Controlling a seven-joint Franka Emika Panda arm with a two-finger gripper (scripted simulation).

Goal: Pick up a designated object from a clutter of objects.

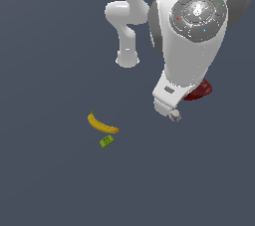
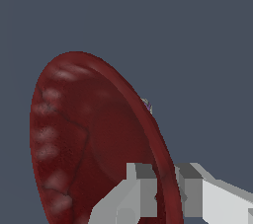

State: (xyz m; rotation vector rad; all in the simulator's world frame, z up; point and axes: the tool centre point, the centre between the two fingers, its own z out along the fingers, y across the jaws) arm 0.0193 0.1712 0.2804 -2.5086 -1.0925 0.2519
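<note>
Gripper [image 2: 165, 193] is clamping w/ both fingers [image 2: 141, 188] on the fluted rim of the dark red round shallow bowl [image 2: 79, 139], tilted on edge. Tiny white-and-purple item [image 1: 175, 115] is peeking just beyond the rim.

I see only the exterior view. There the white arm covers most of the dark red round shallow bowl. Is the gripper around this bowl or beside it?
Observer: Around it. In the wrist view the gripper has one of its fingers on each side of the fluted rim of the dark red round shallow bowl.
Operator: The tiny white-and-purple item seems very near the arm. Is it caught between the jaws too?
Observer: No. The wrist view shows only a small part of it beyond the bowl's rim, away from the fingers. Only the rim is between them.
</note>
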